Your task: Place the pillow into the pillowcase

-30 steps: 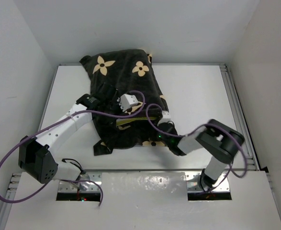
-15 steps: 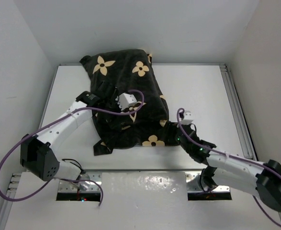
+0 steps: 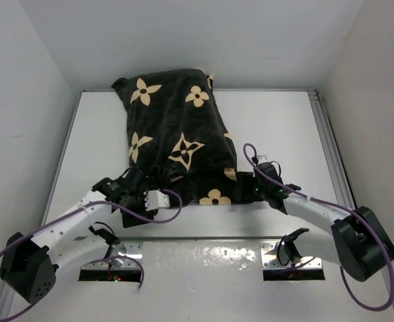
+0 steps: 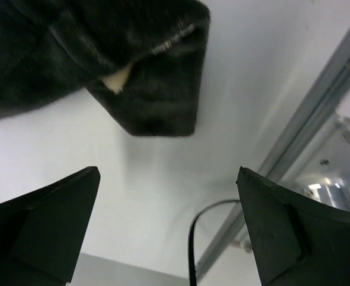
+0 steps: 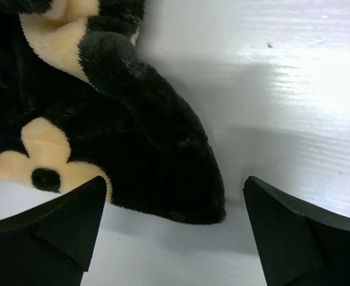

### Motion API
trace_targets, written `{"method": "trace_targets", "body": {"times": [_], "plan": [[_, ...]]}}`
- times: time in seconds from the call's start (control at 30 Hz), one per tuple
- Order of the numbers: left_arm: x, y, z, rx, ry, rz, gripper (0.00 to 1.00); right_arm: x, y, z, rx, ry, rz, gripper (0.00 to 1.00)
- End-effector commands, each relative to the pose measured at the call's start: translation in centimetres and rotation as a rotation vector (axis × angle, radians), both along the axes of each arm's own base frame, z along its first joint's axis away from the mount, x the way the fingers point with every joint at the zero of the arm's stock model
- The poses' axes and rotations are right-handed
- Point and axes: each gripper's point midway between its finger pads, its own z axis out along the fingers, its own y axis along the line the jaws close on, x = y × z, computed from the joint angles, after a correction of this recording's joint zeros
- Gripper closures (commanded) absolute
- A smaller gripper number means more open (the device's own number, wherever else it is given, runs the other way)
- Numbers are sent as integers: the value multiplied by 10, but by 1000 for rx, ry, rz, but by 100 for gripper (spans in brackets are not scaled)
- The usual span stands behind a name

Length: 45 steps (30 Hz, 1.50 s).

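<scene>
The black pillowcase (image 3: 180, 144) with tan flowers lies plump on the white table (image 3: 277, 127), running from the far left towards the near middle. The pillow is hidden, with no white showing. My left gripper (image 3: 131, 196) is open by the case's near left corner and holds nothing. In the left wrist view (image 4: 168, 170) a dark folded corner of the pillowcase (image 4: 145, 89) lies ahead of the fingers, apart from them. My right gripper (image 3: 250, 190) is open at the near right corner. In the right wrist view (image 5: 175, 182) that furry corner (image 5: 157, 149) lies just ahead of the spread fingertips, untouched.
A metal rail (image 4: 306, 131) runs along the table's near edge beside the left gripper, with a thin black cable (image 4: 192, 238) looping below. Another rail (image 3: 331, 147) lines the table's right side. White walls enclose the table on three sides. Purple cables trail from both arms.
Both grippers opened and let go of the pillowcase. The left one drew back from on top of the case to its near left corner; the right arm swung round to the near right corner.
</scene>
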Motion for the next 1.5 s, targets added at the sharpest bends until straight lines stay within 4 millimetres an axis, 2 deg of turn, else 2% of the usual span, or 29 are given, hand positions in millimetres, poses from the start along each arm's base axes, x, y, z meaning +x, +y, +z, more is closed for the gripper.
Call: {"method": "trace_targets", "body": {"times": [0.0, 0.03, 0.13, 0.17, 0.2, 0.23, 0.37, 0.43, 0.47, 0.5, 0.53, 0.57, 0.67, 0.7, 0.73, 0.77, 0.8, 0.83, 0.87, 0.9, 0.97, 1.0, 1.07, 1.1, 1.13, 1.17, 1.2, 1.23, 1.47], "plan": [[47, -42, 9, -140, -193, -77, 0, 24, 18, 18, 70, -85, 44, 6], [47, -42, -4, -112, -169, -78, 0, 27, 20, 17, 75, -90, 38, 7], [58, -44, -19, -58, -212, -82, 0, 26, 25, 14, 99, -81, 51, 10], [51, -37, -36, -23, -181, -90, 0, 28, 27, 13, 106, -86, 49, 10], [58, -38, -40, -17, -221, -87, 0, 28, 27, 11, 108, -85, 48, 11], [48, -33, -55, 11, -191, -104, 0, 29, 28, 9, 112, -87, 45, 12], [44, -21, -73, 79, -196, -110, 0, 33, 32, 7, 127, -96, 48, 21], [48, -15, -77, 104, -218, -97, 18, 35, 38, 10, 155, -109, 66, 38], [49, -16, -78, 102, -214, -89, 37, 35, 40, 7, 156, -98, 69, 48], [47, -15, -78, 96, -191, -65, 82, 36, 40, 7, 159, -96, 70, 61], [55, -22, -70, 80, -195, -43, 100, 37, 44, 10, 170, -98, 87, 92], [48, -18, -68, 79, -136, -17, 100, 38, 46, 14, 183, -99, 100, 100], [79, -37, -13, -15, -169, 39, 100, 49, 59, 53, 239, -153, 186, 100], [78, -33, 7, -33, -125, 57, 100, 62, 56, 82, 258, -223, 179, 100], [115, -49, 72, -130, -256, 71, 100, 81, 58, 130, 265, -312, 197, 100], [127, -50, 106, -175, -303, 86, 100, 97, 50, 164, 279, -381, 180, 100], [153, -51, 188, -272, -447, 117, 100, 119, 48, 241, 313, -542, 179, 100], [166, -49, 233, -318, -532, 132, 100, 123, 41, 288, 321, -632, 177, 100], [176, -45, 275, -355, -614, 155, 100, 130, 29, 328, 322, -712, 158, 100], [185, -34, 361, -429, -796, 202, 100, 128, 22, 411, 340, -879, 162, 100], [183, -19, 439, -507, -982, 260, 100, 120, 10, 475, 333, -1014, 152, 100], [168, -4, 497, -570, -1140, 301, 100, 105, 6, 525, 344, -1129, 151, 100], [154, 14, 544, -608, -1311, 359, 100, 87, 0, 567, 361, -1233, 142, 100], [139, 22, 558, -628, -1376, 382, 100, 76, -6, 588, 362, -1286, 127, 100], [134, 30, 563, -626, -1418, 408, 100, 71, -9, 595, 360, -1305, 121, 100], [127, 40, 578, -631, -1503, 448, 100, 64, -11, 600, 361, -1320, 112, 100], [122, 46, 573, -616, -1517, 468, 100, 65, -13, 597, 354, -1313, 102, 100], [118, 55, 580, -611, -1561, 516, 100, 59, -14, 599, 357, -1320, 101, 100], [99, 79, 615, -610, -1682, 626, 100, 49, -14, 613, 405, -1351, 102, 100]]}}
